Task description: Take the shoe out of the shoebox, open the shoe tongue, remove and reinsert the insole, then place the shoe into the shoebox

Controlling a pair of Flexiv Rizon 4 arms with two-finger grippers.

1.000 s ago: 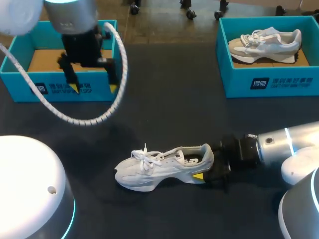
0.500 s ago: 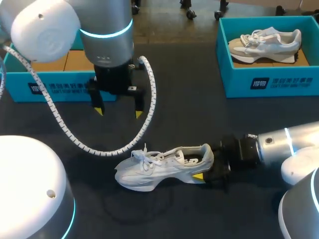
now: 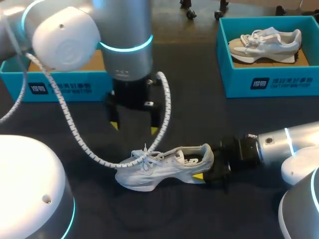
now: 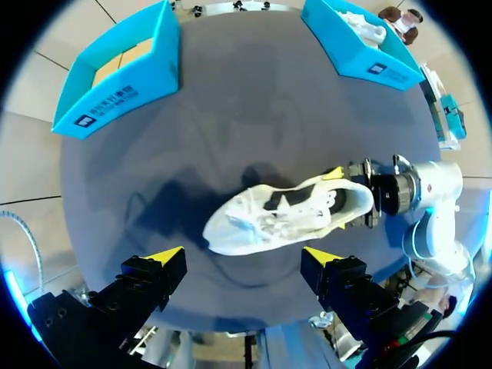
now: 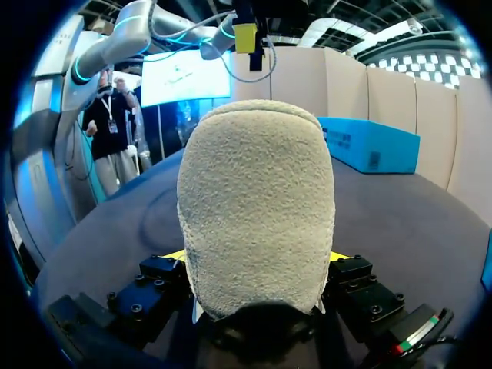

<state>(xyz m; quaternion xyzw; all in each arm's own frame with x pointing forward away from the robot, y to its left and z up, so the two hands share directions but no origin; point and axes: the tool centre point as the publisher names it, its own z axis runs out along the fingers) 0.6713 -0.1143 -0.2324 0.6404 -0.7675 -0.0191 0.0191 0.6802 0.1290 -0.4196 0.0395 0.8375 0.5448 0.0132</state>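
Observation:
A white-grey shoe (image 3: 159, 167) stands upright on the dark table, toe toward my left side. My right gripper (image 3: 207, 173) is shut on its heel. In the right wrist view the fuzzy heel (image 5: 257, 192) fills the space between the two fingers of the right gripper (image 5: 257, 257). My left gripper (image 3: 134, 128) hangs open well above and behind the laces, touching nothing. From the left wrist view, the shoe (image 4: 284, 219) lies ahead of the open left gripper (image 4: 244, 257), and the right gripper (image 4: 360, 201) holds its heel.
An open blue shoebox (image 3: 60, 88) with a cardboard floor stands at the back left. A second blue shoebox (image 3: 269, 82) at the back right holds another shoe (image 3: 266, 44). The left arm's white cable (image 3: 75, 129) loops down near the laces.
My left arm has swung from over the back-left shoebox toward the middle and come down slightly, well above the shoe's laces, still open. The right gripper and the shoe have not moved.

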